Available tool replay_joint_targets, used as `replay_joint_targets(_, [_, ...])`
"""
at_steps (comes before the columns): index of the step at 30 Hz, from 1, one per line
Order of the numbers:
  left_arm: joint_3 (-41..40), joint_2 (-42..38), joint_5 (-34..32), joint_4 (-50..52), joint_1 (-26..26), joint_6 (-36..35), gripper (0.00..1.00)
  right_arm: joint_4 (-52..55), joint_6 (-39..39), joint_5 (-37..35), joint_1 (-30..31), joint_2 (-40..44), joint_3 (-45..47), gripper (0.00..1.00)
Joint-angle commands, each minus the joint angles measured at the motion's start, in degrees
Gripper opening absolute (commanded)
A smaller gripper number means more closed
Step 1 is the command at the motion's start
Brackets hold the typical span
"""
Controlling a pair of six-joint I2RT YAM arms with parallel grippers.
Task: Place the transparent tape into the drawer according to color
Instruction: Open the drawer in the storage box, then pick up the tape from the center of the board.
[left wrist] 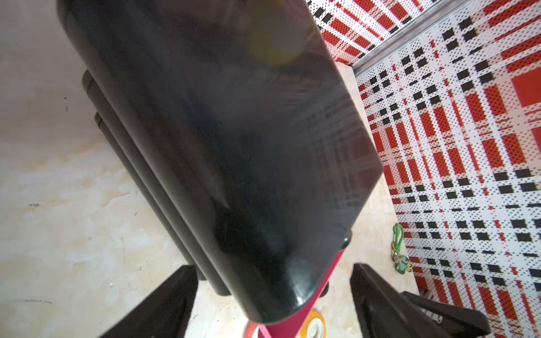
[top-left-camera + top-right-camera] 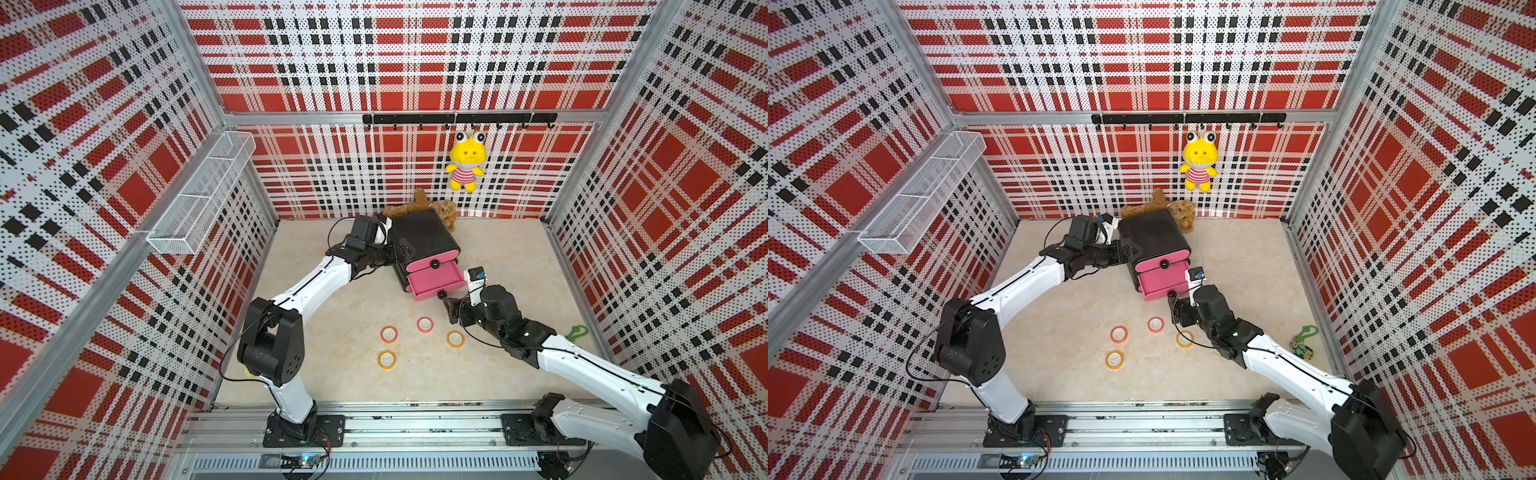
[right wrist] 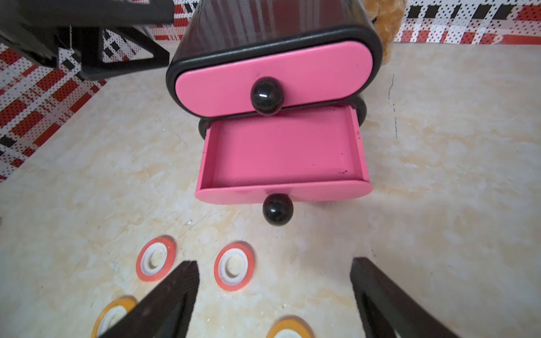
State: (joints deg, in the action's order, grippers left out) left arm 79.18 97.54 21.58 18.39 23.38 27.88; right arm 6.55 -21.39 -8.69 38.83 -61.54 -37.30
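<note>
The drawer (image 2: 424,239) is a black cabinet with pink fronts and black knobs, standing at mid-table. Its middle tier (image 3: 281,149) is pulled out and empty, and the top tier (image 3: 272,79) is closed. On the table in front lie two red-orange tape rings (image 2: 389,334) (image 2: 425,325) and two yellow-orange ones (image 2: 455,339) (image 2: 386,360). My left gripper (image 2: 401,253) is open at the cabinet's left side; its fingers (image 1: 187,281) stand apart from the black corner. My right gripper (image 3: 273,262) is open and empty, just short of the pulled-out tier's knob (image 3: 277,209).
A brown plush (image 2: 440,210) lies behind the cabinet. A yellow frog plush (image 2: 465,164) hangs from a black hook rail (image 2: 457,118) on the back wall. A white wire basket (image 2: 203,191) is fixed to the left wall. A green keychain (image 2: 575,332) lies by the right wall.
</note>
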Motion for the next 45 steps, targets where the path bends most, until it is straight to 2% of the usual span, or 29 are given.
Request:
replay_joint_targets(1, [-1.7, -4.6, -1.9, -2.6, 0.7, 0.9, 0.95, 9.8, -0.4, 3.5, -0.5, 2.7, -1.5, 0.92])
replay_joint_targets(4, [-2.8, -7.5, -3.5, -3.0, 1.0, 1.5, 1.0, 13.2, -0.7, 5.6, -0.9, 4.0, -1.7, 0.96])
replay_joint_targets(11, [-7.8, -16.6, -7.6, -1.7, 1.3, 2.7, 0.99, 21.5, -0.6, 8.4, -1.6, 3.6, -3.6, 1.0])
replay_joint_targets(16, [-13.7, -23.1, -11.3, 1.0, 1.2, 3.1, 0.99, 27.8, 0.0, 9.4, -1.8, 0.7, -6.3, 1.0])
replay_joint_targets(21, [-20.1, -26.9, -12.2, 2.2, 0.8, 3.7, 0.99, 34.0, 0.2, 10.5, -1.8, -4.5, -10.7, 1.0])
replay_joint_targets(25, [-23.8, -27.8, -12.3, 2.2, 0.2, 3.3, 0.99, 39.5, 1.2, 10.2, -1.8, -9.7, -15.2, 1.0])
replay_joint_targets(31, [-28.2, -28.1, -10.2, 0.1, -1.8, 2.6, 0.99, 42.0, 1.0, 9.6, -1.8, -14.7, -16.7, 0.99])
replay_joint_targets(39, [-31.3, -27.6, -6.0, -2.7, -5.2, 1.6, 0.99, 40.4, -0.4, 7.3, -0.8, -20.0, -15.9, 0.86])
replay_joint_targets(45, [-31.7, -27.0, -4.3, -3.9, -6.7, 1.0, 0.99, 39.3, -1.4, 2.9, 2.0, -24.6, -17.3, 0.83])
